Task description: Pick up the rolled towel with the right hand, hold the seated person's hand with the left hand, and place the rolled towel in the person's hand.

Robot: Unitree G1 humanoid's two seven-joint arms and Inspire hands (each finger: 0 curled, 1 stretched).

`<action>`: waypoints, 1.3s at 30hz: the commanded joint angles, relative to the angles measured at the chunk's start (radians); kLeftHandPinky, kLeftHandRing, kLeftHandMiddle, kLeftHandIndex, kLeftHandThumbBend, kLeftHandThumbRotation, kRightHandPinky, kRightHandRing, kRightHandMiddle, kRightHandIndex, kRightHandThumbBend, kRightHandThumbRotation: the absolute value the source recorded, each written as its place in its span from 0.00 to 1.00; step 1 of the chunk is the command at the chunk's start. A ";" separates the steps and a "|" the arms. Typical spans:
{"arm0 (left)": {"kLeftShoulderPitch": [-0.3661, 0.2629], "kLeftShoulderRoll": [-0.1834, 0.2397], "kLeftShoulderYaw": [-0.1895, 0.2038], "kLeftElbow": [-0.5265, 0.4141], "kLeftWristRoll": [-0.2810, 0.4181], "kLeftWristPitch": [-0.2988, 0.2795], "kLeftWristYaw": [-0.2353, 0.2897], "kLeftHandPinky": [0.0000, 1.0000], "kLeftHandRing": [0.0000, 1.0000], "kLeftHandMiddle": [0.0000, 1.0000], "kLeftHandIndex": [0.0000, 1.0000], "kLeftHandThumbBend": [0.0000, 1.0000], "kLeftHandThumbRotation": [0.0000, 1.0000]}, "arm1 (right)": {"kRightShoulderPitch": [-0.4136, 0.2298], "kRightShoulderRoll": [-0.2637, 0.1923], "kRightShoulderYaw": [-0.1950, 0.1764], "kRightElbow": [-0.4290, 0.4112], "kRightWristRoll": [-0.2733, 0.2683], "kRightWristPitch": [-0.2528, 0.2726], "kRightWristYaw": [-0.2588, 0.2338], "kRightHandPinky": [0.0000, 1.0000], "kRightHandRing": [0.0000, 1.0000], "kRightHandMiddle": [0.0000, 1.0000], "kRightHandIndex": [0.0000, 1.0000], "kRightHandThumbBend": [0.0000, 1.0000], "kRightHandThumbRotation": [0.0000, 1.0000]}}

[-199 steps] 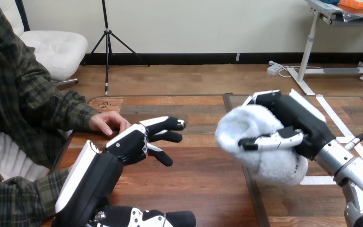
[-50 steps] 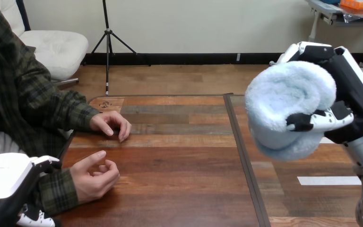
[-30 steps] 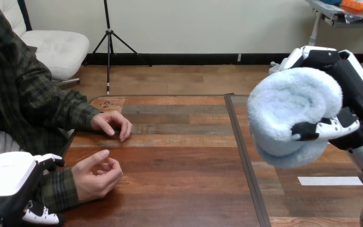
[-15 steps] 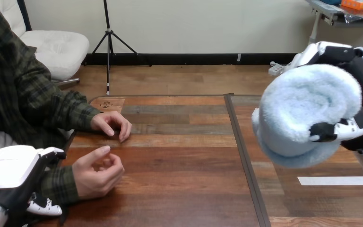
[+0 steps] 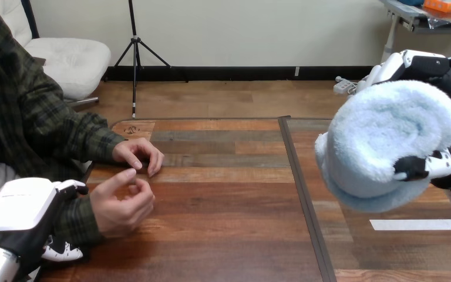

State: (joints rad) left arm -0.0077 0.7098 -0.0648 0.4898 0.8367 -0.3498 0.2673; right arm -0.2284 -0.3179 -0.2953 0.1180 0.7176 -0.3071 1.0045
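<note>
The left hand (image 5: 19,212) and the person's near hand (image 5: 120,204) have shifted slightly farther across the table (image 5: 229,205); the left hand's thumb and fingers lie open against the sleeved wrist. At right, the right hand (image 5: 441,166) clasps the rolled towel (image 5: 387,138) above the table. The person's far hand (image 5: 138,154) rests on the wood.

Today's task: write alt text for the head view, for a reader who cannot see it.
The robot's right hand grips a blue rolled towel above the wooden table, at the right. At the lower left, its left hand lies against the sleeved wrist of the person's nearer hand, which is loosely curled.
</note>
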 commanded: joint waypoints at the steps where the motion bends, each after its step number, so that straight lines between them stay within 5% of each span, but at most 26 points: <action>1: -0.051 -0.002 -0.057 0.070 0.008 -0.001 0.020 0.58 0.65 0.71 0.73 1.00 0.10 | -0.020 -0.026 -0.030 -0.071 0.049 0.033 -0.001 0.13 0.19 0.24 0.27 0.75 0.00; 11: -0.094 -0.001 -0.104 0.137 0.007 -0.011 0.057 0.54 0.61 0.68 0.71 1.00 0.08 | 0.000 -0.029 -0.043 -0.114 0.086 0.090 0.000 0.12 0.19 0.24 0.27 0.76 0.00; 20: -0.119 -0.002 -0.134 0.158 -0.001 0.013 0.026 0.57 0.63 0.70 0.73 1.00 0.11 | 0.013 -0.039 -0.057 -0.147 0.107 0.145 0.003 0.12 0.19 0.24 0.28 0.75 0.00; 30: -0.144 -0.002 -0.173 0.178 0.015 0.037 0.022 0.59 0.66 0.72 0.77 1.00 0.18 | 0.015 -0.031 -0.074 -0.166 0.091 0.139 -0.004 0.12 0.19 0.24 0.28 0.75 0.00; 39: -0.143 -0.015 -0.176 0.174 -0.012 0.049 0.020 0.52 0.59 0.67 0.71 0.97 0.08 | 0.008 -0.030 -0.080 -0.168 0.121 0.164 0.013 0.11 0.18 0.23 0.28 0.74 0.00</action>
State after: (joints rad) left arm -0.1478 0.7188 -0.1933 0.6337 0.8325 -0.3018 0.3092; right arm -0.1859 -0.3313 -0.3543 -0.0031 0.7965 -0.1554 1.0128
